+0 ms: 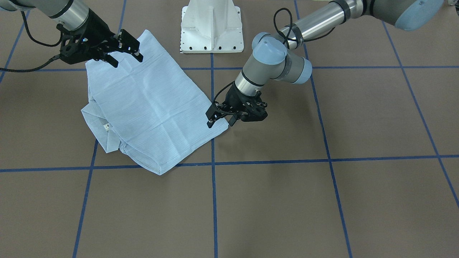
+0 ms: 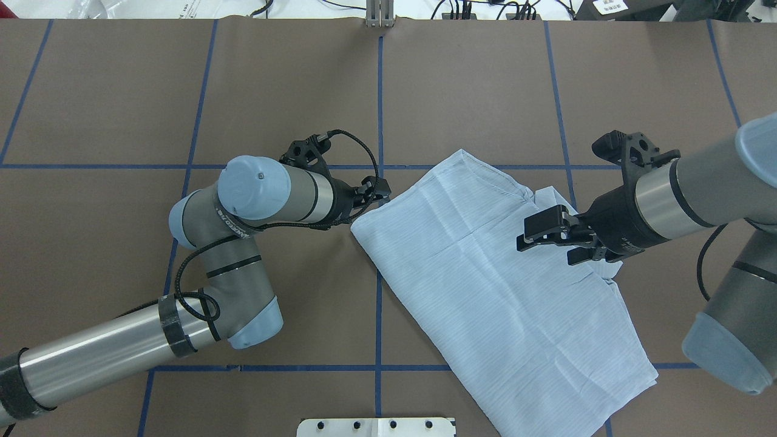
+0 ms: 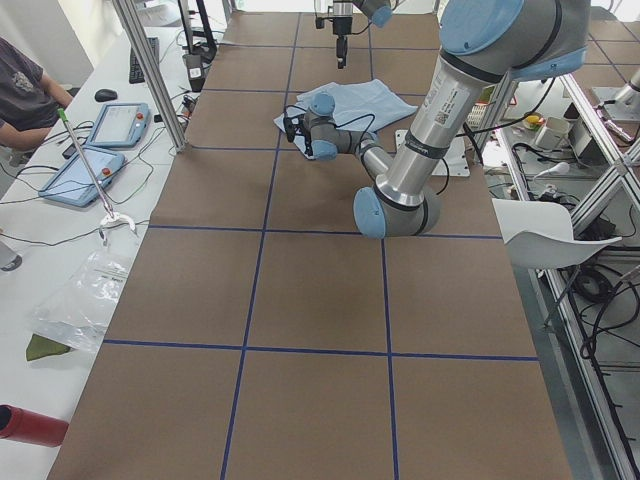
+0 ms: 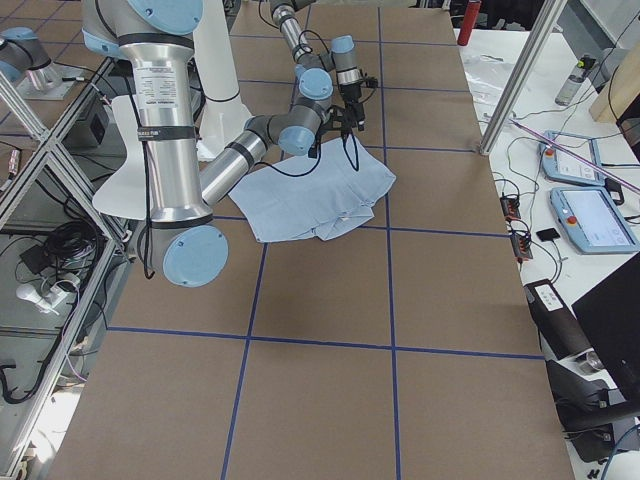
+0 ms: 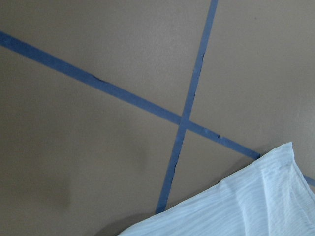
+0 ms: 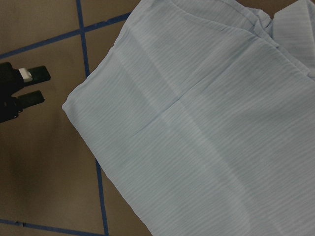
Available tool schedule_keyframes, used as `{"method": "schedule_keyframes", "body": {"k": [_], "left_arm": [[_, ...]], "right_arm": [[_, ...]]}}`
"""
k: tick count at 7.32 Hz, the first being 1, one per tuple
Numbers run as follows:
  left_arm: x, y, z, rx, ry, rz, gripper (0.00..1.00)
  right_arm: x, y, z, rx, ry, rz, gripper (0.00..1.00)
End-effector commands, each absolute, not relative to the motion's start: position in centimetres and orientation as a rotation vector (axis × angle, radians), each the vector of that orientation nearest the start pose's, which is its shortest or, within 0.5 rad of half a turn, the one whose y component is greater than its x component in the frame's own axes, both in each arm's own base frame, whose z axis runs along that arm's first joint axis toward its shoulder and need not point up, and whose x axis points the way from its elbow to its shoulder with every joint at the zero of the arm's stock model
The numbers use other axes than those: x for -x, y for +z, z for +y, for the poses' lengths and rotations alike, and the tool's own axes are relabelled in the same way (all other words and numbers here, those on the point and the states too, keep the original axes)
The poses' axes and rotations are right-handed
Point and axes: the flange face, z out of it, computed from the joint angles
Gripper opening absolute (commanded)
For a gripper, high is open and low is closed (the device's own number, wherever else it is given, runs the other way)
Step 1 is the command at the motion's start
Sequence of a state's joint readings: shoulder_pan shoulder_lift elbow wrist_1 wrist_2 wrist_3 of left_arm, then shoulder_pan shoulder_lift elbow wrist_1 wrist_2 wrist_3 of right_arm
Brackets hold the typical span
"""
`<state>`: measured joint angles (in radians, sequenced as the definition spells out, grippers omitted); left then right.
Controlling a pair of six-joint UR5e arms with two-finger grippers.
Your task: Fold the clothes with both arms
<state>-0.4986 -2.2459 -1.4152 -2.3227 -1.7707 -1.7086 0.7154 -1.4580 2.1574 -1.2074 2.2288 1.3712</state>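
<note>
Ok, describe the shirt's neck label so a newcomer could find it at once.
On the brown table with its blue tape grid, find the pale blue shirt lying on the robot's right half. Its collar sticks out along the edge toward the robot's right; the neck label is the small white tag inside it, bright against the striped blue cloth.

shirt (image 6: 197, 123): folded, creased | left pincer (image 6: 43, 85): fingers (image 6: 39, 73) parted, just off shirt corner | table (image 6: 44, 172): blue tape lines (image 6: 80, 19)
</note>
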Motion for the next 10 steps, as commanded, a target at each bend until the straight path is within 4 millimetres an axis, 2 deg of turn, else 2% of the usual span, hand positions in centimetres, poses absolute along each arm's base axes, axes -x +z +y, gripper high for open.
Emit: {"method": "schedule_keyframes", "body": {"k": [1, 10], "left_arm": [[-59.89, 24.04, -43.31, -0.051, -0.412, 1.27, 0.93], [-60.5, 24.5, -42.63, -0.043, -0.405, 1.261, 0.87]], "right_arm": [[30.37, 28.27, -36.04, 0.079, 0.106, -1.175, 1.0], [30.17, 28.25, -36.05, 0.085, 0.106, -1.178, 1.0]]}}
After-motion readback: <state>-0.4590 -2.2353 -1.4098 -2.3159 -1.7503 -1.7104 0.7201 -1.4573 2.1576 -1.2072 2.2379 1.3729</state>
